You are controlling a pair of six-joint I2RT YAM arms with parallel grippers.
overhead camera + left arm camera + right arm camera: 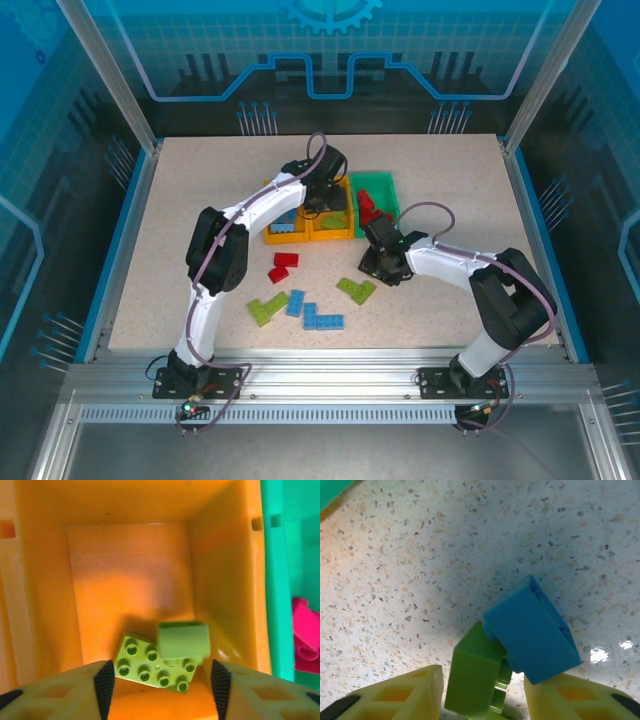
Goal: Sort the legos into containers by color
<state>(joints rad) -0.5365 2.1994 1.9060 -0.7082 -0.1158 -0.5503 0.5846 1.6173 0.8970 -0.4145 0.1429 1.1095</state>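
We see the left gripper (162, 680) over the middle orange bin (125, 570), jaws apart, released. 2 lime legos (150, 665) lie inside it. The right gripper (481, 680) is on the table (420, 555) near-right of that bin, straddling 1 blue lego (532, 630) and 1 green lego (472, 680); we cannot tell if it's clamped. We'd pinch the blue alone and lift straight. The bin walls are tight; open table lies nearer the bases.

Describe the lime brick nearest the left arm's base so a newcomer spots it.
From the bins, look toward the table's near edge at the loose bricks. The lime brick is leftmost and stepped; the bricks beside it are blue.
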